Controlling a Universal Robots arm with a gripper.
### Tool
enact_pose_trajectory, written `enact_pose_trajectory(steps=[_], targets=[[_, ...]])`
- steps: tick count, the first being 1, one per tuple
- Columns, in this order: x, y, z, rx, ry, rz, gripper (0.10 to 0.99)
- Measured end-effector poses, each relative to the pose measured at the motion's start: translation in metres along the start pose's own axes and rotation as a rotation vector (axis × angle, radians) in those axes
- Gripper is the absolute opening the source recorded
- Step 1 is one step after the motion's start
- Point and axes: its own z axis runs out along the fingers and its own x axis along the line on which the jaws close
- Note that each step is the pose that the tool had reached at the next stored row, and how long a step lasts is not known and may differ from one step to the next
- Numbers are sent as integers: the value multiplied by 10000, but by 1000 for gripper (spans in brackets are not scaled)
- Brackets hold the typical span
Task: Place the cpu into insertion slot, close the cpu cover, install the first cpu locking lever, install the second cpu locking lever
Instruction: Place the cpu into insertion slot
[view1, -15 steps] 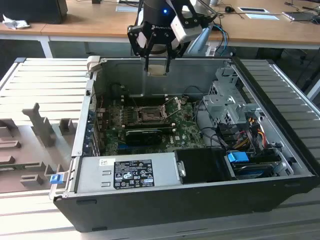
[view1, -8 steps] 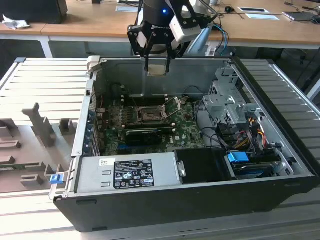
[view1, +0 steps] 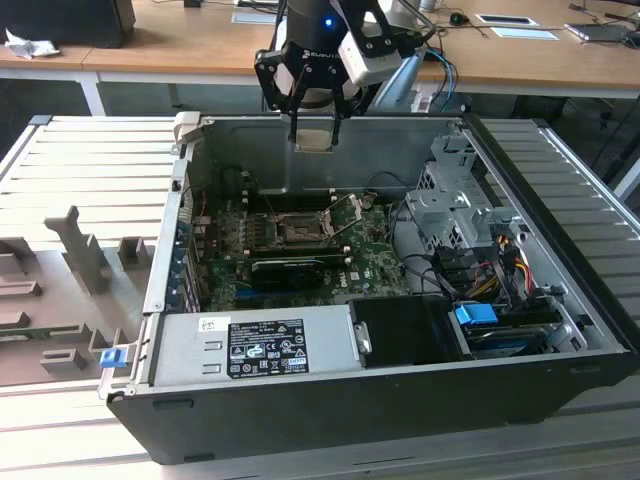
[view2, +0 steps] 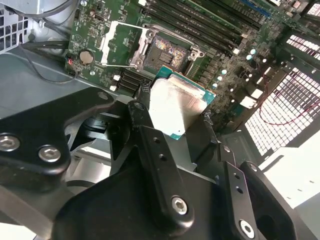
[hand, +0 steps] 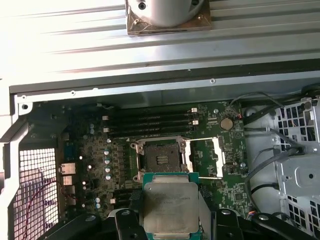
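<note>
Arm (view1: 322, 40) points straight down, gripper (view1: 315, 128) well above the insertion slot (hand: 161, 159). Fingers (view2: 150, 135) clamped on the cpu (hand: 170, 206) edges, chip held flat. Cpu cover (hand: 220, 159) hinged open beside the slot

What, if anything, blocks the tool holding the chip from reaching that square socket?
Probably nothing. The tool holds the cpu above the open case, the cpu cover is swung aside, and the insertion slot lies bare.
</note>
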Motion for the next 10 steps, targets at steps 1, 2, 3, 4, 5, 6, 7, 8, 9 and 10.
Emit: enact_pose_trajectory(steps=[1, 2, 3, 4, 5, 6, 7, 8, 9, 10], targets=[[0, 0, 0, -1, -2, 13, 529], [0, 0, 0, -1, -3, 23, 529], [0, 0, 0, -1, -3, 31, 529], [0, 0, 0, -1, -4, 38, 529], [0, 0, 0, 0, -4, 42, 529], [0, 0, 0, -1, -5, 49, 529], [0, 0, 0, -1, -5, 53, 529], [0, 0, 0, -2, -6, 58, 529], [0, 0, 0, -1, -6, 61, 529], [0, 0, 0, -2, -6, 66, 529]])
